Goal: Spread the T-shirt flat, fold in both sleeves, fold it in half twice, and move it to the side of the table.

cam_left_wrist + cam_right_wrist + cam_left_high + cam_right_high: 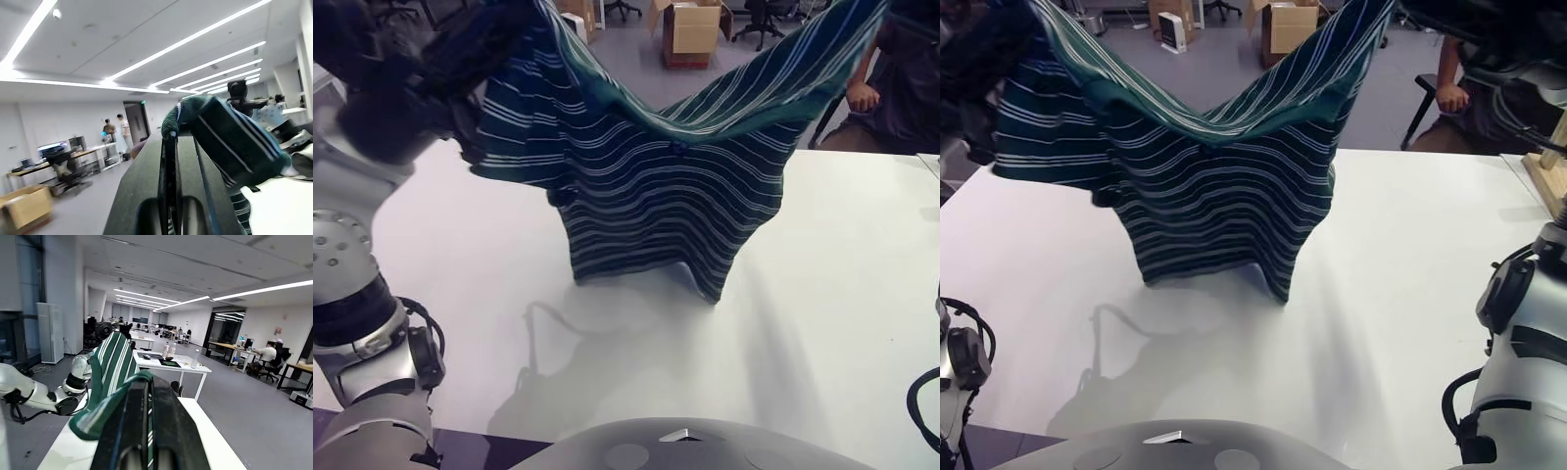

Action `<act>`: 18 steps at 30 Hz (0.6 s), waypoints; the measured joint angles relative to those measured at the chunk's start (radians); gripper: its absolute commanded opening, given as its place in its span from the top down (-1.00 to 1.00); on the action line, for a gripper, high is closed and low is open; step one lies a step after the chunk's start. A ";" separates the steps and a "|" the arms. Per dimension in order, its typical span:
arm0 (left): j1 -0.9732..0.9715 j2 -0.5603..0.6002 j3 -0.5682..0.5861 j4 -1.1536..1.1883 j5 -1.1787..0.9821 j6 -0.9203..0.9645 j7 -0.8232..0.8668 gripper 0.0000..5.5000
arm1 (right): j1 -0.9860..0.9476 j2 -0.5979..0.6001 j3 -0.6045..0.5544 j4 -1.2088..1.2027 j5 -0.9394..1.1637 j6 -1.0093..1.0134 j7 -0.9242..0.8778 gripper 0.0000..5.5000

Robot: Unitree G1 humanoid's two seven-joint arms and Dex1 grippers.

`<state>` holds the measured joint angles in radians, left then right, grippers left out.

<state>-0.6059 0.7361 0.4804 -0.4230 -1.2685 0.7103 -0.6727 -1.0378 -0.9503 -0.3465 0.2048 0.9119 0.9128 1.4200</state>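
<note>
The T-shirt (656, 196), dark green with thin pale stripes, hangs in the air over the middle of the white tabletop (822, 323), nearer its far edge than its near one. It is strung between the two grippers. One top corner runs up toward the robot's left and the other up toward its right, and the upper edge sags in a deep V between them.

The body of the shirt drops from that V in soft vertical folds. Its lower hem reaches down to the tabletop surface, but I cannot tell whether it rests there or hangs just clear. A sleeve (509, 137) dangles loose on the left side, above the left part of the tabletop.

The left gripper (171, 139) is clenched. Its two dark fingers lie pressed together with only a thin slit between them, and a wad of striped cloth is pinched at their tips and bulges over one side. The right gripper (142, 382) is clamped the same way, fingers closed together, with the green hem of the shirt folded over their ends and a striped length trailing away toward the table.

On the floor beyond the far edge of the tabletop stands a cardboard box (693, 29) with its flaps open. Its inside is hidden from here.
</note>
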 measured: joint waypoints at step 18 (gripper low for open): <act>0.451 0.097 -0.316 0.001 0.187 -0.007 0.013 1.00 | 0.554 0.019 0.224 -0.328 -0.074 0.016 -0.279 1.00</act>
<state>-0.1545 0.8329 0.1642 -0.4223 -1.0811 0.7033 -0.6595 -0.4841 -0.9310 -0.1225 -0.1229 0.8381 0.9289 1.1406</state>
